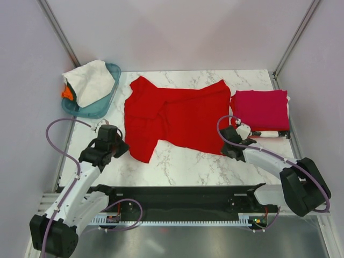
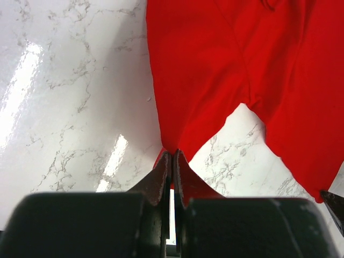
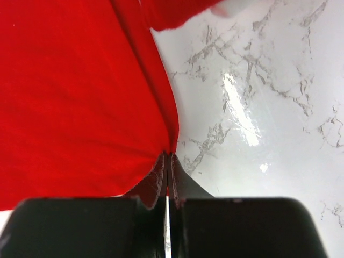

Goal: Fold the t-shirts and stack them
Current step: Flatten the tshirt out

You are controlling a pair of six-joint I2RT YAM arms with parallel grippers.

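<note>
Right gripper pinching the edge of the red t-shirt, jaws pressed together; cloth fans up and left of the gripper; glossy marble table to its right.

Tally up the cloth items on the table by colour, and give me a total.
Bright red shirt: 1, spread out
Crimson-pink shirt: 1, folded
White: 2, a white bundle in the teal basket and a white layer showing under the crimson-pink one
Orange piece: 1, peeking out in the basket, probably cloth
Total: 5
</note>
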